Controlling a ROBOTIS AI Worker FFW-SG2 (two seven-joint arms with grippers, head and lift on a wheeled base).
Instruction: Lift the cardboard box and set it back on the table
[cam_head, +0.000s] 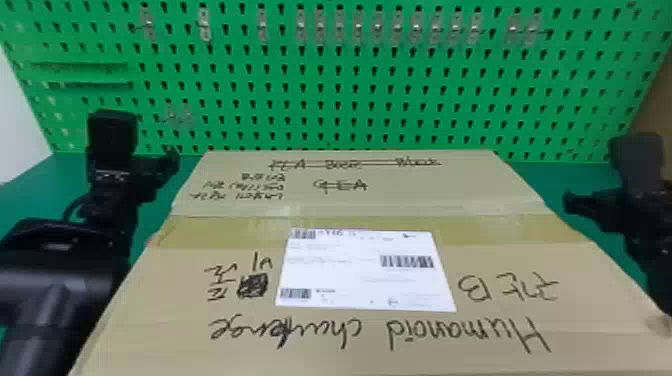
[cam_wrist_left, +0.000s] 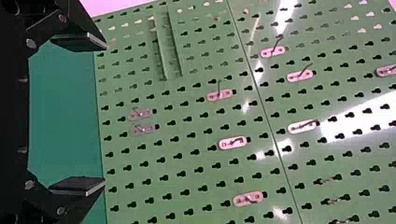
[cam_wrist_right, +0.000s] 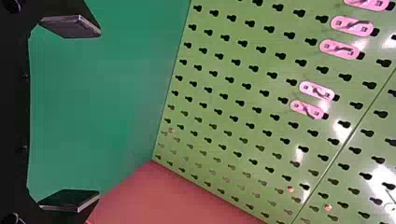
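Head view: cardboard box (cam_head: 370, 320) between both arms, table (cam_head: 45, 185) beyond; probably press sides evenly, keep it level. Left wrist view: left gripper (cam_wrist_left: 104, 114) fingers spread, nothing between. Right wrist view: right gripper (cam_wrist_right: 99, 113) same.

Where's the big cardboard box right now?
In the head view, the cardboard box is in the middle, between the left arm and the right arm, in front of the green pegboard.

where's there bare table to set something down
Bare table shows between the box and right gripper, and, narrower, between the box and left gripper. Crowded: the middle, which the box fills before the pegboard.
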